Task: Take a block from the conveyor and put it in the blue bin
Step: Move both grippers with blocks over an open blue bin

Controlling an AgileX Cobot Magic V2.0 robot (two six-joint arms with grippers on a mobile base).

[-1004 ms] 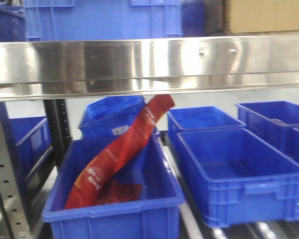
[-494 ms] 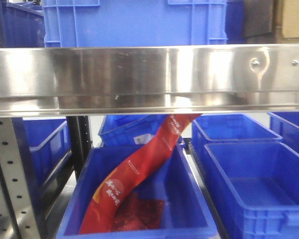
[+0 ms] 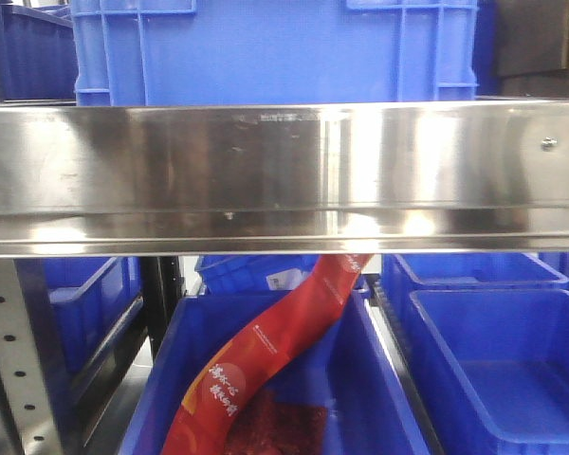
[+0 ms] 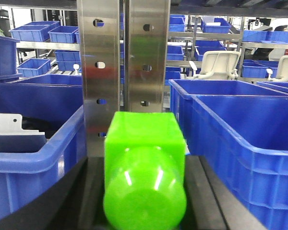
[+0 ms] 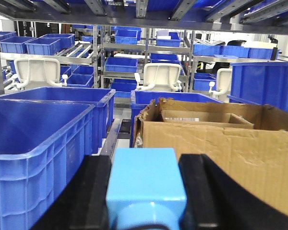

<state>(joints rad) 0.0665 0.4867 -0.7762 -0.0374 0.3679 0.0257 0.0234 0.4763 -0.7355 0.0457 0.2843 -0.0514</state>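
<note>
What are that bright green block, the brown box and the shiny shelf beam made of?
The green block: probably moulded plastic, glossy, with sharp light glints. The brown box: corrugated cardboard, matte, ragged torn edges. The shelf beam: seemingly brushed steel, blurry mirror-like reflections.

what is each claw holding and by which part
Left claw holds the green block by its two sides; right claw holds the light blue block the same way.

Crate on shelf beam; beneath, packet leans in bin, second bin rightward. Left block in left gripper, post behind; right block in right gripper, carton at right
</note>
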